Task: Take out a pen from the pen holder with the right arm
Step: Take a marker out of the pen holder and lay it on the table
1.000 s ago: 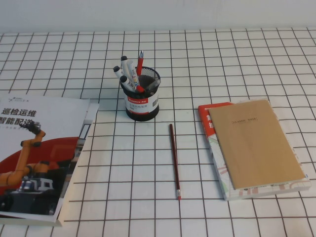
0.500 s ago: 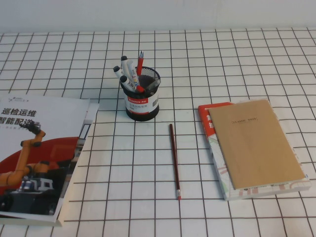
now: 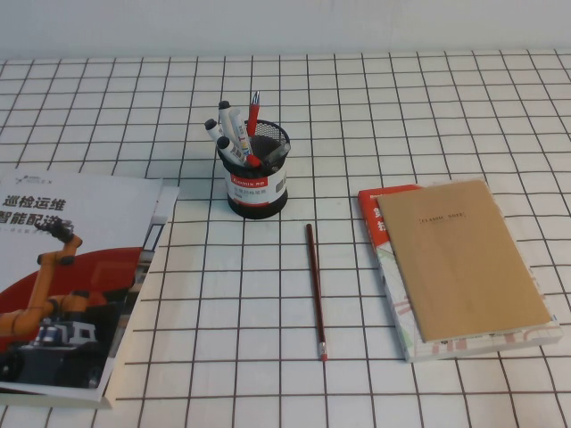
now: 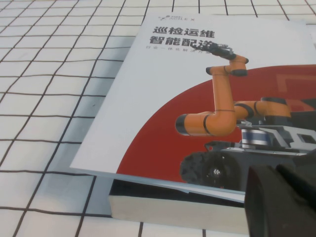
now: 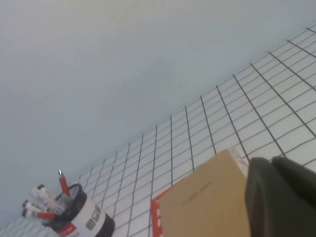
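Pens (image 3: 252,109) stand in the pen holder (image 3: 256,183) toward the back of the worktop (image 3: 428,107).
Right gripper (image 5: 279,192), fingers closed together, hangs near the brown notebook (image 5: 207,202); left gripper (image 4: 281,197), grip impossible to tell, sits near the robot manual's (image 4: 163,98) corner.

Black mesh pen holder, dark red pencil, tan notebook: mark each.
Black mesh pen holder (image 3: 257,185): high view, front label.
Dark red pencil (image 3: 316,290): high view, mid-shaft.
Tan notebook (image 3: 464,263): high view, cover centre.
Left end effector (image 4: 279,174): left wrist view, over robot-cover book (image 4: 163,98).
Right end effector (image 5: 273,164): right wrist view, raised near notebook.
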Available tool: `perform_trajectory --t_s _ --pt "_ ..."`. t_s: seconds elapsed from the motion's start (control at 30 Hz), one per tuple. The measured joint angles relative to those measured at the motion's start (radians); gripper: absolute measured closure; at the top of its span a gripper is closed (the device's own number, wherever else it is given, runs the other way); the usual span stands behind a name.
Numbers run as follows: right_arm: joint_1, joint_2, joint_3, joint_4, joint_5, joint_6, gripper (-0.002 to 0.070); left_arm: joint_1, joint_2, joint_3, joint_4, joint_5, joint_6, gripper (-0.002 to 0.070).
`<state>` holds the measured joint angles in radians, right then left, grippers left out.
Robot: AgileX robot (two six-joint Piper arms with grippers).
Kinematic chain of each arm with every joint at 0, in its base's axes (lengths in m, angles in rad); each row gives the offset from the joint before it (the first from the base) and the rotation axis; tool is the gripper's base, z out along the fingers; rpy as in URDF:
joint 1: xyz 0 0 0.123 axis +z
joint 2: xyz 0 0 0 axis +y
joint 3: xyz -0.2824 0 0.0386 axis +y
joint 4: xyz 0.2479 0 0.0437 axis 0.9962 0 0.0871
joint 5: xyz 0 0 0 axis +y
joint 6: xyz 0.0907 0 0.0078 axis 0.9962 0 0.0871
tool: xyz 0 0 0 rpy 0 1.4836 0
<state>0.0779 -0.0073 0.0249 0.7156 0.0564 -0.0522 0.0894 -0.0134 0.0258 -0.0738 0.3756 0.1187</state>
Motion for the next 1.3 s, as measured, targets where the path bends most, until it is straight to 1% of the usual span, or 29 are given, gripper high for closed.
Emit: perform_trajectory --t_s 0.2,0.3,0.4,0.53,0.67,0.8,0.93,1.0,1.1,1.3 --pt "0.000 0.000 0.002 0.053 -0.020 0.000 0.0692 0.000 0.000 0.000 0.000 0.000 0.000 0.0678" --pt "0.000 0.000 -0.003 0.059 0.042 0.000 0.0692 0.000 0.000 0.000 0.000 0.000 0.000 0.0678" --pt "0.000 0.053 -0.060 0.059 0.126 0.000 0.0692 0.000 0.000 0.000 0.000 0.000 0.000 0.0678" --pt "0.000 0.236 -0.191 0.033 0.247 -0.019 0.0692 0.000 0.000 0.000 0.000 0.000 0.000 0.0678" --pt "0.000 0.438 -0.312 0.016 0.339 -0.100 0.0692 0.000 0.000 0.000 0.000 0.000 0.000 0.0678" --pt "0.000 0.621 -0.409 0.017 0.376 -0.202 0.0692 0.000 0.000 0.000 0.000 0.000 0.000 0.0678" --pt "0.012 0.772 -0.492 0.101 0.358 -0.338 0.0692 0.000 0.000 0.000 0.000 0.000 0.000 0.0678" --pt "0.049 0.839 -0.531 0.111 0.330 -0.364 0.0692 0.000 0.000 0.000 0.000 0.000 0.000 0.0678" --pt "0.146 0.955 -0.592 0.099 0.266 -0.378 0.0692 0.000 0.000 0.000 0.000 0.000 0.000 0.0678" --pt "0.402 1.173 -0.706 0.029 0.040 -0.381 0.0692 0.000 0.000 0.000 0.000 0.000 0.000 0.0678"
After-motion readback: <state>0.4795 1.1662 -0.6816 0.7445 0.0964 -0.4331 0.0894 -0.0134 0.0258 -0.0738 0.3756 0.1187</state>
